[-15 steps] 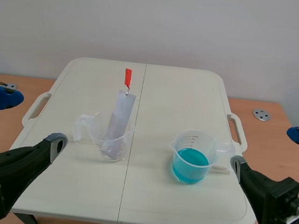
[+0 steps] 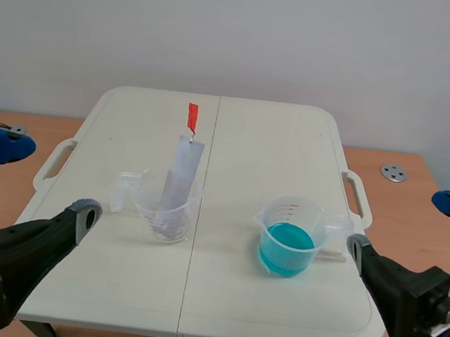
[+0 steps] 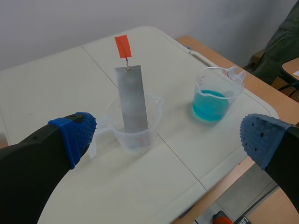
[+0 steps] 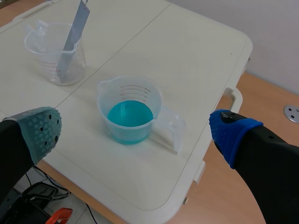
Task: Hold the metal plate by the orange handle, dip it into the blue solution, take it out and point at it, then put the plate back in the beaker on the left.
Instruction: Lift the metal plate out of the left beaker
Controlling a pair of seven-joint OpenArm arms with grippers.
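1. One pale desk (image 2: 262, 132) carries everything, and as I judge it no step of the task has begun.
2. Both black arms sit low at the desk's near corners. The left end effector (image 2: 49, 179) has its fingers spread wide apart around nothing, well short of the beakers. The right end effector (image 2: 405, 226) is spread just as wide and is equally bare.
3. A clear plastic beaker (image 2: 291, 213) stands right of the desk's centre seam, its handle turned toward the right arm. The blue solution (image 2: 286, 249) fills its lower part.
4. A second clear beaker (image 2: 146, 200) stands left of the seam, well apart from the first.
5. The metal plate (image 2: 179, 175) leans inside that left beaker with its lower end at the bottom. Most of its length rises above the rim.
6. The orange handle (image 2: 192, 117) is a small tag hooked to the plate's top edge, and nothing touches it. Everything is left to do: gripping the tag, lifting, dipping into the blue, withdrawing, pointing and returning the plate.
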